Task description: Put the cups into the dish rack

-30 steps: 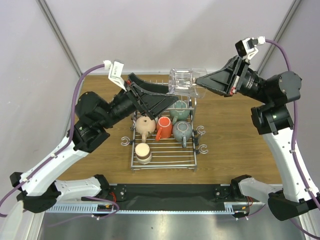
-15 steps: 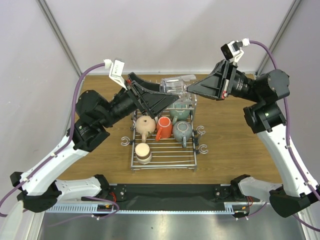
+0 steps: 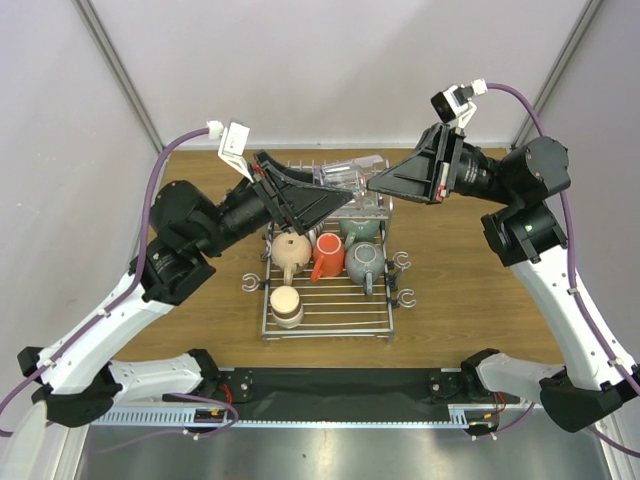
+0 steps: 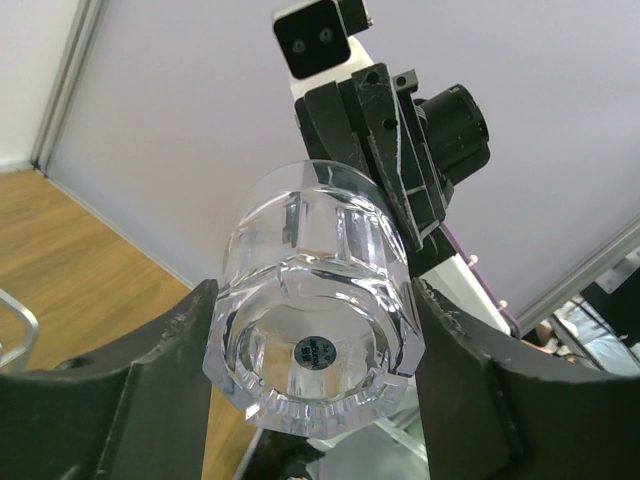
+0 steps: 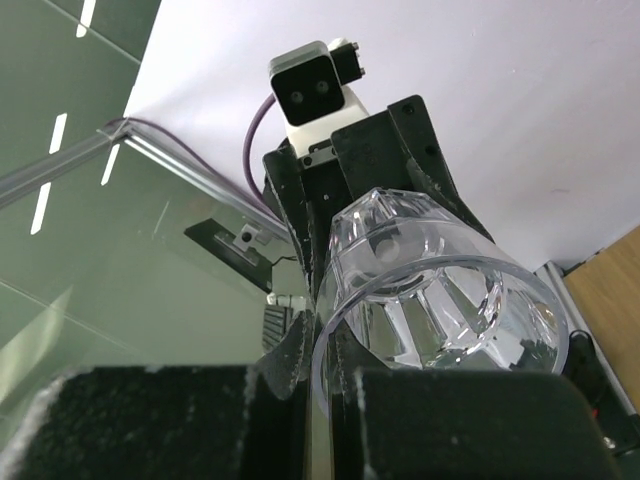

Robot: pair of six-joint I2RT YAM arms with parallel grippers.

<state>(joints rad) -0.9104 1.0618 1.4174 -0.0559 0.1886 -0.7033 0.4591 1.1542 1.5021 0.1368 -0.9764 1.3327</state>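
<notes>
A clear glass cup [image 3: 347, 179] hangs on its side in the air above the back of the silver wire dish rack [image 3: 340, 306]. My right gripper [image 3: 376, 183] is shut on its rim; in the right wrist view the two fingers [image 5: 330, 370] pinch the glass wall [image 5: 440, 290]. My left gripper [image 3: 338, 192] has just closed on the cup's base [image 4: 315, 310]. In the rack sit a beige cup [image 3: 290, 250], a red-orange mug [image 3: 328, 256], a grey-green cup [image 3: 365, 263], a teal-green cup [image 3: 360, 223] and a pale cup [image 3: 286, 305].
The rack stands mid-table on the wooden top [image 3: 470, 300], with small hooks [image 3: 404, 297] on its sides. The two arms meet above its raised back section. A black strip [image 3: 340, 385] runs along the near edge by the arm bases.
My right gripper has carried the glass cup left and slightly down, until its base sits between my left gripper's fingers. The left arm has barely moved.
</notes>
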